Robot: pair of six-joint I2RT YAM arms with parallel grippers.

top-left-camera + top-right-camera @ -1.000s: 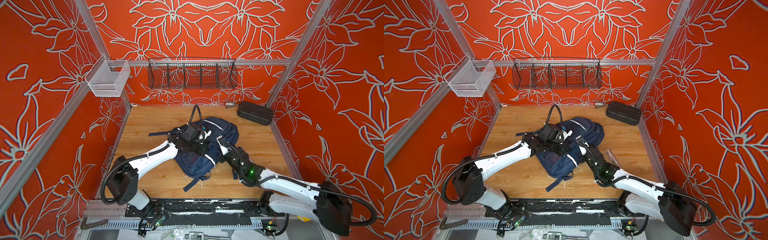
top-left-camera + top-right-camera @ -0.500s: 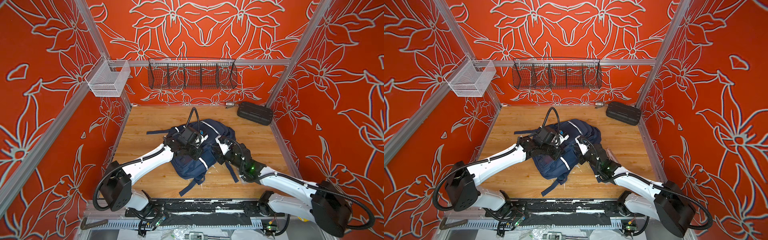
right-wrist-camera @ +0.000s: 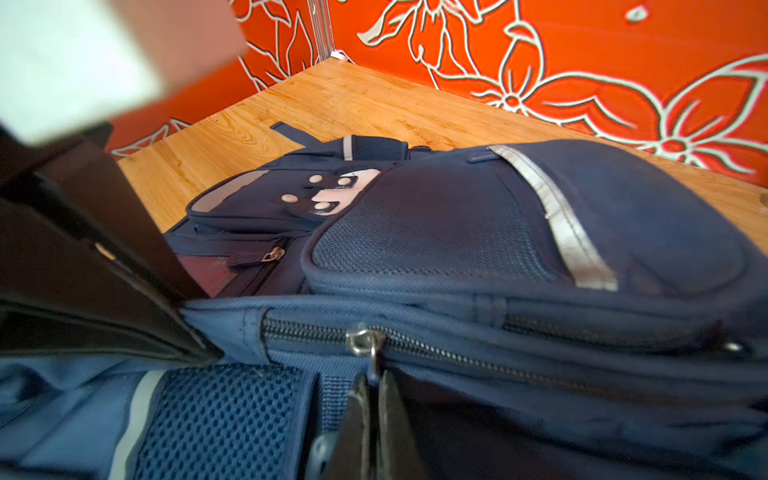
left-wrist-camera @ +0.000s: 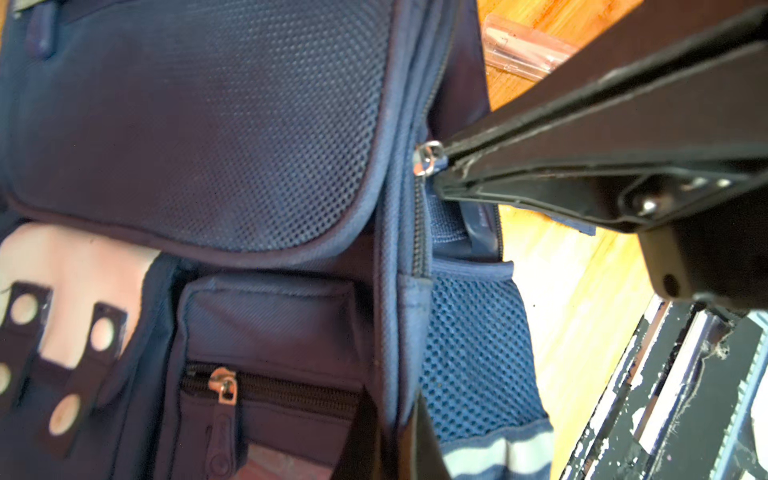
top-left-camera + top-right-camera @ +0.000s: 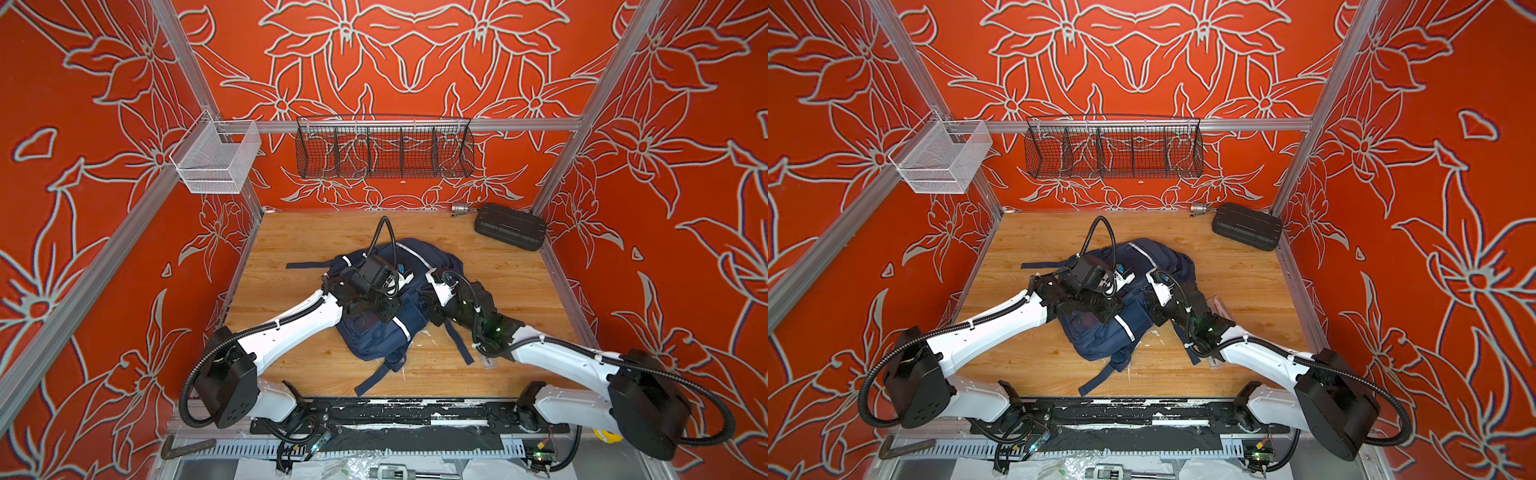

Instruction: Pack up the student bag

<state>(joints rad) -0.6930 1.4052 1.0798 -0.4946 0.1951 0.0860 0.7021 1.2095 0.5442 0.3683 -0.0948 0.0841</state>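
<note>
Entry, left: the left hand [image 3: 195, 328] reaches across from the left side. Its jaws are pressed together on a fold of navy fabric at the stitched end of the zip track [image 3: 457, 359], and we list it as the anchor. Entry, centre: the student bag [image 5: 436, 259] lies front face up in the middle of the counter [image 5: 299, 245]. Its long axis runs from the near edge toward the back wall and leans rightward, and its straps trail toward the near edge. Entry, bag's right flank: the slider [image 3: 358, 338] sits on the track just beside the left hand's pinch, with the side mesh pocket below it. From there the track runs on along the flank, away from the left hand. We cannot tell whether the teeth beyond the slider are meshed. Entry, right: the right hand [image 4: 442, 168] is closed narrow on the pull tab [image 3: 374, 363] that hangs from the slider, so this hand is the one on the zip. Judgement: the coming move turns on the track's line. The right hand should draw the slider along it, directly away from the left hand's hold, and a sideways pull would likely drag the bag. Entry, far right: a black case [image 5: 510, 226] lies at the back corner, well apart.
</note>
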